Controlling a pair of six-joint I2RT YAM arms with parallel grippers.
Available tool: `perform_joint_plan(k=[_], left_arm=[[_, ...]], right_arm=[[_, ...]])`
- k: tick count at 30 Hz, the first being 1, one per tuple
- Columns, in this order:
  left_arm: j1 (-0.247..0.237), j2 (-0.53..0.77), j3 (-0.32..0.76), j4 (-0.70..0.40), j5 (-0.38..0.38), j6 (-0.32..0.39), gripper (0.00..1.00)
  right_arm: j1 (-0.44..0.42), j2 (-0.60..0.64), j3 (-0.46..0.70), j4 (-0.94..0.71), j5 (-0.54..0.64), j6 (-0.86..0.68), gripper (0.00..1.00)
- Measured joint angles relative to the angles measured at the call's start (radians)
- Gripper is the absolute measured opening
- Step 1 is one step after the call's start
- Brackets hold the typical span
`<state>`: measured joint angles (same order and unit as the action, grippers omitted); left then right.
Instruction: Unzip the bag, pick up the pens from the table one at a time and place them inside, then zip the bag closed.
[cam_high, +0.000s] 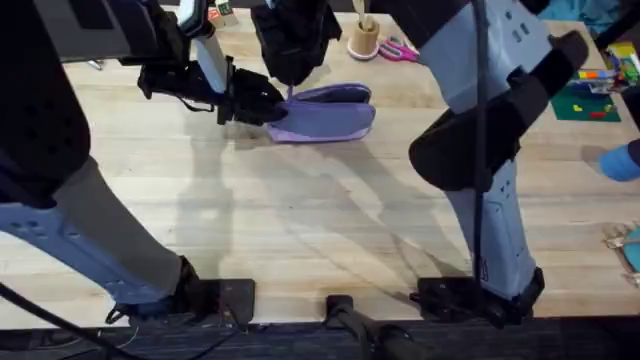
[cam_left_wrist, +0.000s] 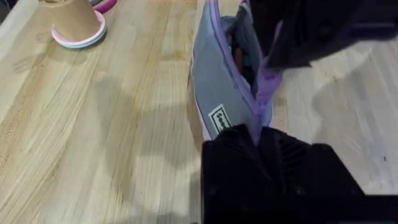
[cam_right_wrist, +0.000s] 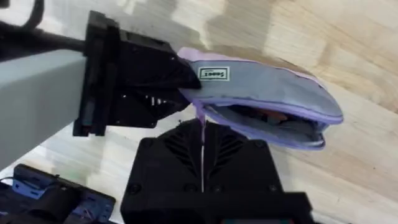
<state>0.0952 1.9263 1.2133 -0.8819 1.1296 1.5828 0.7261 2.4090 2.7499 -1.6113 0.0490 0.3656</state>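
The lavender bag (cam_high: 330, 112) lies on the table (cam_high: 320, 220) at the back centre, its zipper open along most of its length. My left gripper (cam_high: 268, 105) is shut on the bag's left end (cam_left_wrist: 258, 134). My right gripper (cam_high: 292, 85) comes down from above, close to that same end, and is shut on the thin purple zipper pull (cam_right_wrist: 202, 124). The mouth of the bag (cam_right_wrist: 267, 93) gapes. An orange pen (cam_right_wrist: 270, 116) lies inside it, also visible as an orange pen (cam_left_wrist: 237, 59) in the left wrist view among dark shapes.
A tan cup on a ringed base (cam_high: 363, 38) and pink-handled scissors (cam_high: 398, 50) sit behind the bag. A green mat with coloured pieces (cam_high: 585, 100) lies at the back right. Bare planks stretch in front of the bag.
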Motion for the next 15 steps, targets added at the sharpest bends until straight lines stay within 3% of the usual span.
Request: perform_joint_plan(k=[10, 15], left_arm=[[0.0, 0.0, 0.0, 0.001, 0.001, -0.005, 0.045], [0.0, 0.0, 0.0, 0.0, -0.001, -0.005, 0.044]], right_arm=[[-0.085, 0.0, -0.001, -0.004, -0.001, -0.015, 0.034], [-0.137, 0.0, -0.066, -0.005, 0.012, -0.026, 0.035]])
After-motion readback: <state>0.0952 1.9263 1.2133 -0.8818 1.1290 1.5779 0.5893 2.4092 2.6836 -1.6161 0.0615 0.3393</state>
